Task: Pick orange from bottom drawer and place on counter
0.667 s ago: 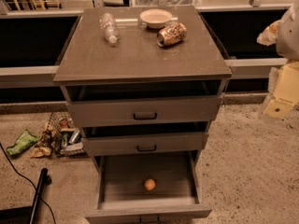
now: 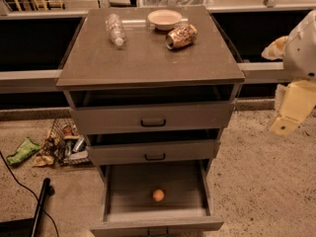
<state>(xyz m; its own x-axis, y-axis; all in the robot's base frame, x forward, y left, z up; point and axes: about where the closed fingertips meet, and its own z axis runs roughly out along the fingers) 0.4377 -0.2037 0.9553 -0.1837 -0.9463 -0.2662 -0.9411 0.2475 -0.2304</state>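
The orange (image 2: 158, 195) lies on the grey floor of the open bottom drawer (image 2: 118, 194), near the middle toward the front. The two shallower drawers above are pulled out slightly. The counter (image 2: 148, 58) is the cabinet's flat grey-brown top. My gripper (image 2: 289, 115) hangs at the right edge of the view, beside the cabinet at about the height of the top drawer. It is well above and to the right of the orange and holds nothing visible.
On the counter stand a clear plastic bottle (image 2: 116, 29) lying down, a white bowl (image 2: 164, 19) and a crushed can (image 2: 181, 36), all toward the back. Litter and a wire basket (image 2: 61, 144) lie on the floor left of the cabinet, with a black cable (image 2: 19, 186).
My arm at the right edge has dropped slightly. The orange, the drawers and the things on the counter have not moved.
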